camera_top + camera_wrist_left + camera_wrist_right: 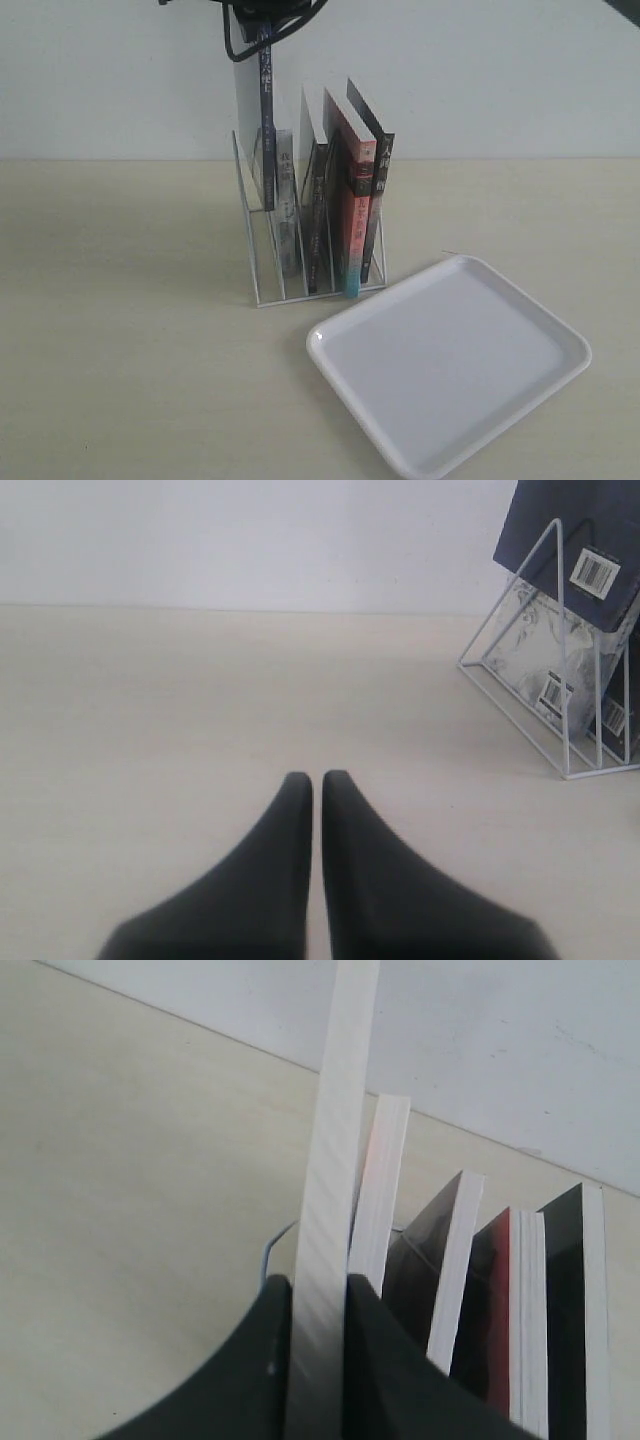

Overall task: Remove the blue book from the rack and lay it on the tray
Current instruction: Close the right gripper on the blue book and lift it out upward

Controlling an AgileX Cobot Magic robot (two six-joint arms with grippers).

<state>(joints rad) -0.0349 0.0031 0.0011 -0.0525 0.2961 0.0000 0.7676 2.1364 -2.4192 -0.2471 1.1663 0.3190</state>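
Above rack [246, 220]: right tool [318, 1285] pinching blue book [266, 100], upright, lower part between wires
Over tabletop [120, 350]: left tool [317, 780] pressed together
Beside rack: tray [450, 370]

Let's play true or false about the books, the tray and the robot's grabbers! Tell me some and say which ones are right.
1. The blue book lies on the tray. False: it is upright at the rack, raised higher than the other books.
2. The right gripper has its jaws shut on the blue book. True.
3. The left gripper has its jaws wide open. False: they are shut, with nothing between them.
4. The tray sits on the table beside the rack. True.
5. The rack holds only one book. False: several books stand in it.
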